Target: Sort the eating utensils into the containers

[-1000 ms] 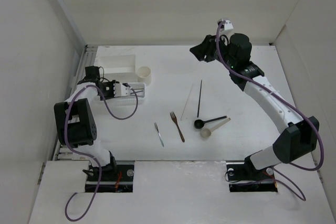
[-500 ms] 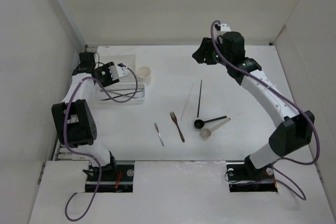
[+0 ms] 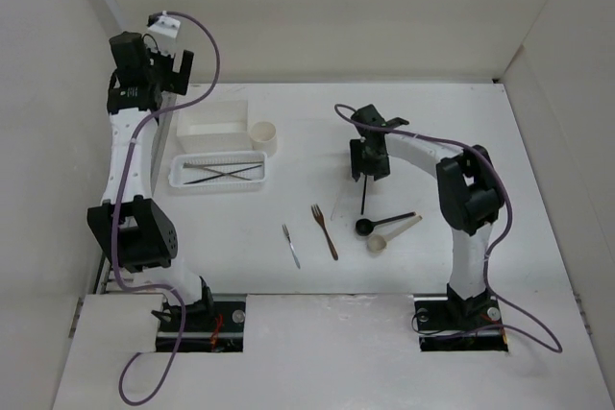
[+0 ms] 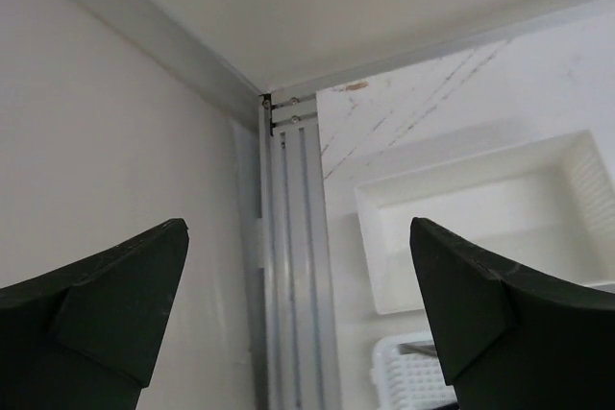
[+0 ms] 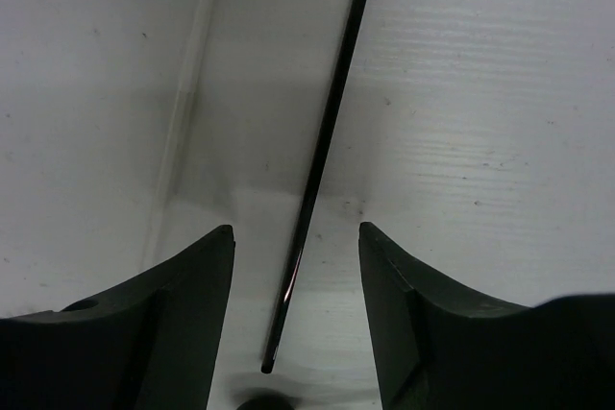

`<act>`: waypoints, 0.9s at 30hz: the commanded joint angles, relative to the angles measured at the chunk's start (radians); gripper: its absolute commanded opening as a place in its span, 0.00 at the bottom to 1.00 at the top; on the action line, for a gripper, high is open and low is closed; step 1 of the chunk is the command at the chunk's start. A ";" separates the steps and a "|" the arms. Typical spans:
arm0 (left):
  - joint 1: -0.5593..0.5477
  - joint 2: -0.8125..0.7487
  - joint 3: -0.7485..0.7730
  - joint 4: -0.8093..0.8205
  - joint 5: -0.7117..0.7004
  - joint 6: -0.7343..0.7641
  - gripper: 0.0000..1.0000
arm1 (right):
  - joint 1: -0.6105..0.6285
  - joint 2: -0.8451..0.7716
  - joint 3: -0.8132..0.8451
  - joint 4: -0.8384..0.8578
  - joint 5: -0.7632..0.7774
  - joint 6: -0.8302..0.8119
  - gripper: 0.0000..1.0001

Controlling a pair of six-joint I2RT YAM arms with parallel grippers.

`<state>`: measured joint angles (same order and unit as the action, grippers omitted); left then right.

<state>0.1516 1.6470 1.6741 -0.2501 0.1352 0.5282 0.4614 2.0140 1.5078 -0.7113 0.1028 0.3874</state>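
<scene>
Right gripper hangs low over the table, fingers spread, with the dark chopstick lying between them and a pale chopstick beside it. Left gripper, also spread and empty, hovers high near the rectangular box.

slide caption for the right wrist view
Open right tool above a black chopstick lying on the white table

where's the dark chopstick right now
The dark chopstick lies flat right of centre in the top view, beside the pale chopstick, its near tip close to the black spoon. The right wrist view shows it between the open right gripper's fingers.
</scene>
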 commanded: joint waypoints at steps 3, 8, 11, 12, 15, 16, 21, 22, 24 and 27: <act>-0.004 -0.052 0.023 -0.040 0.000 -0.287 1.00 | -0.001 -0.008 0.015 0.016 0.032 0.038 0.58; -0.004 -0.052 0.004 -0.040 0.009 -0.312 1.00 | -0.001 0.054 0.006 0.026 0.002 0.038 0.42; -0.004 -0.052 0.004 -0.031 0.009 -0.321 1.00 | -0.001 0.066 -0.003 0.026 -0.008 0.038 0.35; -0.004 -0.052 0.004 -0.031 0.021 -0.321 1.00 | -0.001 0.075 -0.003 0.026 -0.008 0.038 0.35; -0.004 -0.052 0.015 -0.031 0.032 -0.332 1.00 | -0.010 0.084 -0.012 0.026 -0.026 0.047 0.35; -0.004 -0.052 0.015 -0.031 0.032 -0.332 1.00 | -0.010 0.095 -0.012 0.026 -0.026 0.047 0.33; -0.004 -0.052 0.015 -0.040 0.085 -0.318 1.00 | -0.021 0.104 -0.032 0.036 -0.026 0.057 0.00; -0.004 -0.052 0.015 -0.050 0.107 -0.303 1.00 | -0.030 0.092 -0.049 0.048 -0.026 0.057 0.00; -0.004 -0.052 0.024 -0.101 0.214 -0.223 1.00 | -0.042 0.049 -0.058 0.071 -0.002 0.068 0.00; -0.029 -0.052 0.035 -0.187 0.375 -0.125 1.00 | -0.053 -0.035 -0.081 0.117 0.050 0.058 0.00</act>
<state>0.1455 1.6253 1.6775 -0.3565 0.3084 0.2958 0.4248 2.0209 1.4662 -0.6609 0.0925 0.4393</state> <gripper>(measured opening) 0.997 0.023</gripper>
